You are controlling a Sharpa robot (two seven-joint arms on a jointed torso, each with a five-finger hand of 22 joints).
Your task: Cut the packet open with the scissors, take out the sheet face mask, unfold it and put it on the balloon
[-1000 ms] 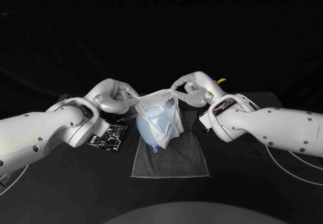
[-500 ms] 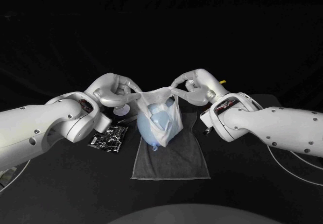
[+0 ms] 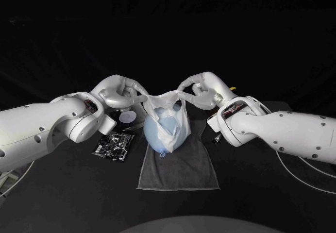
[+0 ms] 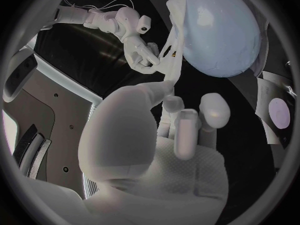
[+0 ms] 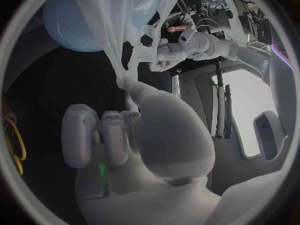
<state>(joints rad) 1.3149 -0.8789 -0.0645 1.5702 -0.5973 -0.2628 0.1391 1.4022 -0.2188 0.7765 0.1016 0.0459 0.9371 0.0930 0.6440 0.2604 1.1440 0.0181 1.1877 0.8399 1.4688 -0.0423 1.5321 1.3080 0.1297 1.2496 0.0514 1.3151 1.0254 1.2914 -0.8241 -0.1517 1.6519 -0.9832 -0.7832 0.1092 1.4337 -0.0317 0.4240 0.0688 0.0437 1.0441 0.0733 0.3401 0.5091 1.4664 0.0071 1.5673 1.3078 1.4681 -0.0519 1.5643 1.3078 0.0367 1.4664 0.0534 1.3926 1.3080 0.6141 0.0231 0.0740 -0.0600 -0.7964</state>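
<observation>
1. Clamping the top corners of the sheet face mask (image 3: 168, 103) between fingertips of left hand (image 3: 120, 94) and right hand (image 3: 199, 92), above mid-tabletop (image 3: 266, 194).
2. Since a second ago, left arm drawn back, uncovering a pale disc (image 3: 127, 116), with the mask hanging narrower against the balloon (image 3: 159, 135).
3. Probably draping now, not yet letting go.
4. Thin, translucent and limp, unfolded, with cut-out holes; covering the balloon's far end on the grey cloth (image 3: 178, 170).
</observation>
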